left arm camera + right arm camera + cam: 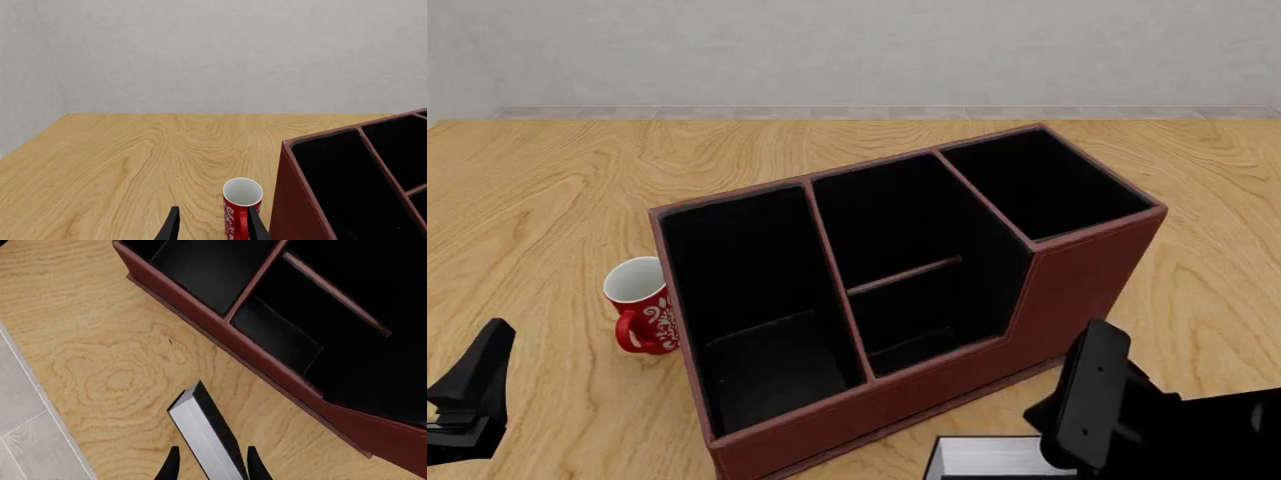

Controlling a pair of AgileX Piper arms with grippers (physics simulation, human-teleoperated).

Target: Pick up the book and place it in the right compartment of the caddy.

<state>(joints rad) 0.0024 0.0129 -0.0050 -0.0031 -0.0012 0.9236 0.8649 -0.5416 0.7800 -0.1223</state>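
Note:
The black book with its white page edge lies on the table in front of the reddish-brown caddy. My right gripper is open, one finger on each side of the book, with small gaps to it. In the front view the book shows at the bottom edge, partly hidden by the right gripper. The caddy stands mid-table; its right compartment is the narrow tall end section. My left gripper is open and empty beside the mug.
A red mug with a white inside stands close to the caddy's left wall, also in the left wrist view. The left gripper hovers at the front left. The table's front edge and grey floor lie near the book.

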